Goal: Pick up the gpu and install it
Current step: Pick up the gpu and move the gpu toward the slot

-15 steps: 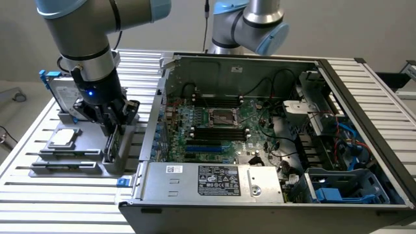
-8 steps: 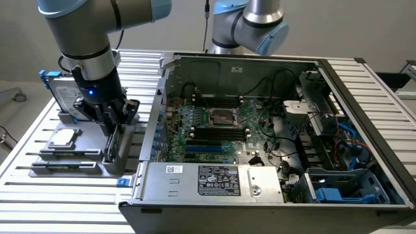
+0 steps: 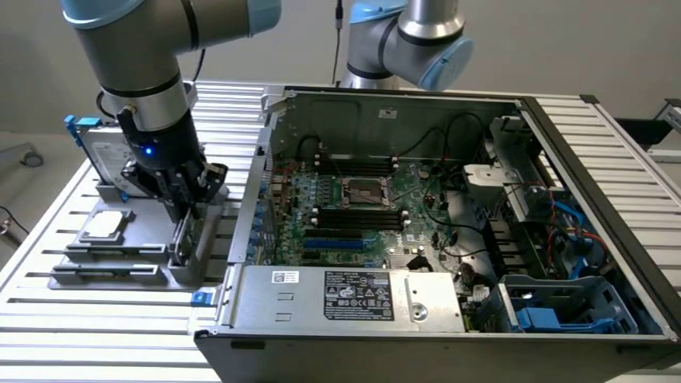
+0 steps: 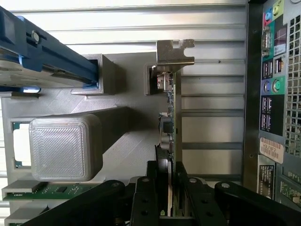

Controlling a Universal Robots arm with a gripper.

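Note:
The gpu (image 4: 175, 106) stands thin edge-on in a slot of the grey holder (image 4: 127, 117), green board along one side and its silver bracket (image 4: 174, 52) at the far end. My gripper (image 4: 171, 188) straddles the near end of the card, with a black finger (image 4: 157, 183) pressed against each face. In the exterior view the gripper (image 3: 181, 209) reaches down into the holder (image 3: 117, 271) at the exterior view's left, where the gpu (image 3: 183, 238) still sits in its slot. The open computer case (image 3: 596, 183) with its motherboard (image 3: 352, 207) lies to the right.
A silver hard drive with blue rails (image 3: 98, 148) stands at the holder's back, and a small silver chip (image 3: 107, 226) lies in front of it. Blue card slots (image 3: 335, 239) show on the motherboard. The case's port panel (image 4: 273, 94) runs close beside the holder. A second arm (image 3: 410, 40) stands behind the case.

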